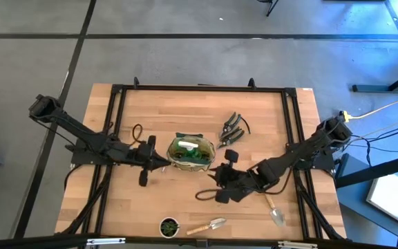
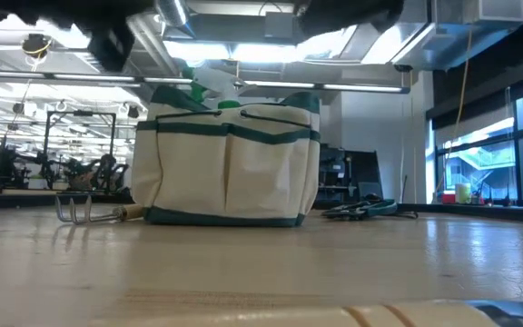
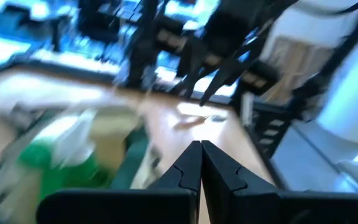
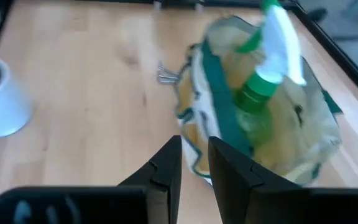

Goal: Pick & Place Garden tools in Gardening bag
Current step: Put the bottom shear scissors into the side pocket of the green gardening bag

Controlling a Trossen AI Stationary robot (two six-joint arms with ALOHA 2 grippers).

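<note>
The gardening bag (image 1: 191, 153) stands upright in the middle of the table, mouth up, also seen in the low view (image 2: 230, 163). A green spray bottle with a white top (image 4: 263, 81) stands inside it, its head above the rim. My left gripper (image 1: 166, 160) is shut, close by the bag's left side and above the table; its fingertips (image 3: 201, 149) meet with nothing between them. My right gripper (image 4: 194, 149) hovers near the bag's right front (image 1: 214, 173), with a narrow gap between its fingers and nothing in it. Black-handled pruners (image 1: 232, 128) lie behind and to the right of the bag.
A metal fork (image 2: 89, 213) lies on the table by the bag's left side. Two trowels (image 1: 213, 225) (image 1: 276, 211) lie near the front edge, and a small round pot with a plant (image 1: 169, 226) stands at the front. A black frame (image 1: 199, 88) runs around the table.
</note>
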